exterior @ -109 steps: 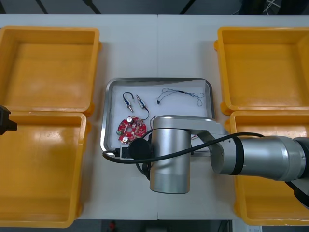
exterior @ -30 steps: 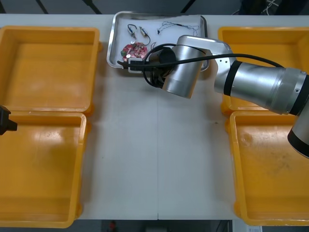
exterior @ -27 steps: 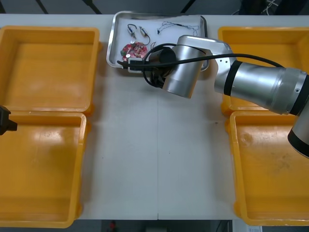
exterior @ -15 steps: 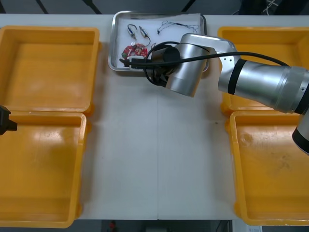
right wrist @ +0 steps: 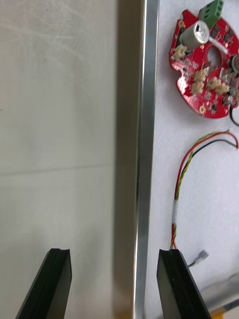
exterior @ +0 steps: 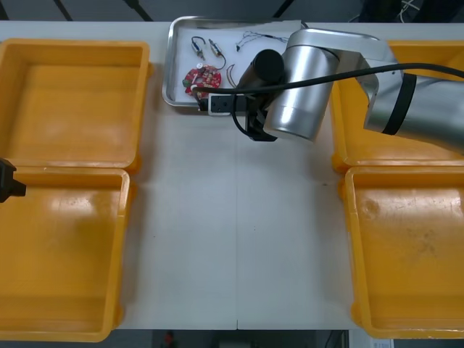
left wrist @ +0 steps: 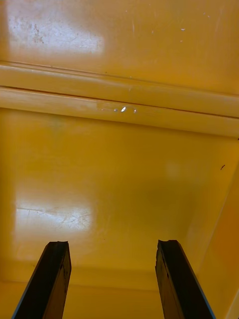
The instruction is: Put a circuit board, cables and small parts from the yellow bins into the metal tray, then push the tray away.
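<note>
Over to the right gripper (right wrist: 114,255) first. Spread wide, nothing between the fingers (right wrist: 56,284). Straddling the near rim of the tray (right wrist: 148,99): one finger above the bare table (right wrist: 59,99), the other above the tray's white inside. Touching the rim or just clear of it? Cannot tell.

Ahead of the tray-side finger, the red and yellow cable (right wrist: 185,174), running away from the fingertip in a long bend. Farther ahead on the same line, the board (right wrist: 206,84): round, red, flat on the white lining, close to the rim but apart from it.

From above now. Right arm (exterior: 304,80) stretched to the table's far edge, wrist hanging over the tray's near rim. Beyond the wrist, inside the tray: board nearest, then two small metal parts (exterior: 197,46) side by side past it, and a thin cable (exterior: 264,36) off toward the far corner.

And the left gripper (left wrist: 113,249): off to the side, spread just as wide, gripping nothing. Hanging over the bare floor of a bin (left wrist: 119,174). Ahead of its fingertips, the doubled rims where that bin meets its neighbour.
</note>
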Motion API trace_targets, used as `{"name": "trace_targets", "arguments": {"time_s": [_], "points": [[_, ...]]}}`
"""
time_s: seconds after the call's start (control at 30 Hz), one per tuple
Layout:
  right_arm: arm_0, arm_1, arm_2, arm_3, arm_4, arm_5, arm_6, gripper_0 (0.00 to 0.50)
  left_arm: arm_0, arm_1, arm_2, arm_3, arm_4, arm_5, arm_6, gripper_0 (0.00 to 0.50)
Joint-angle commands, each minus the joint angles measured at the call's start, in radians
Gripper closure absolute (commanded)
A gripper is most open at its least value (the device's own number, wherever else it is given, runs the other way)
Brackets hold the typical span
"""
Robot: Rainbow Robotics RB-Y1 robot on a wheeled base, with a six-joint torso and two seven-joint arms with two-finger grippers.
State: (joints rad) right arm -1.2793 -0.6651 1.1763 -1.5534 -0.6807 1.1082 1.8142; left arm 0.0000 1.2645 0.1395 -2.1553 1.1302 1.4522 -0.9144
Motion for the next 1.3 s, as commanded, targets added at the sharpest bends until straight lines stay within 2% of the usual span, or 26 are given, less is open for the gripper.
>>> {"name": "trace_targets", "arguments": {"time_s": [0.03,0.2,0.37,0.53,0.7,1.0,1.3], "points": [[-0.038,-0.074,-0.124,-0.129,-0.082,0.145,-0.062,0.0,0.011,0.05,0.028,-0.018,0.006,-0.001,-0.069,0.0],[0.051,-0.114,-0.251,-0.266,-0.094,0.291,-0.191,0.0,0.011,0.05,0.028,-0.018,0.006,-0.001,-0.069,0.0],[0.247,-0.146,-0.483,-0.427,-0.094,0.413,-0.288,0.0,0.011,0.05,0.028,-0.018,0.006,-0.001,-0.069,0.0],[0.439,-0.172,-0.685,-0.556,-0.095,0.487,-0.351,0.0,0.011,0.05,0.028,-0.018,0.006,-0.001,-0.069,0.0],[0.557,-0.221,-0.805,-0.639,-0.102,0.532,-0.418,0.0,0.011,0.05,0.028,-0.018,0.006,-0.001,-0.069,0.0],[0.686,-0.324,-1.02,-0.651,-0.272,0.61,-0.552,0.0,0.011,0.05,0.028,-0.018,0.006,-0.001,-0.069,0.0],[0.885,-0.399,-1.265,-0.608,-0.421,0.616,-0.658,0.0,0.011,0.05,0.028,-0.018,0.006,-0.001,-0.069,0.0]]}}
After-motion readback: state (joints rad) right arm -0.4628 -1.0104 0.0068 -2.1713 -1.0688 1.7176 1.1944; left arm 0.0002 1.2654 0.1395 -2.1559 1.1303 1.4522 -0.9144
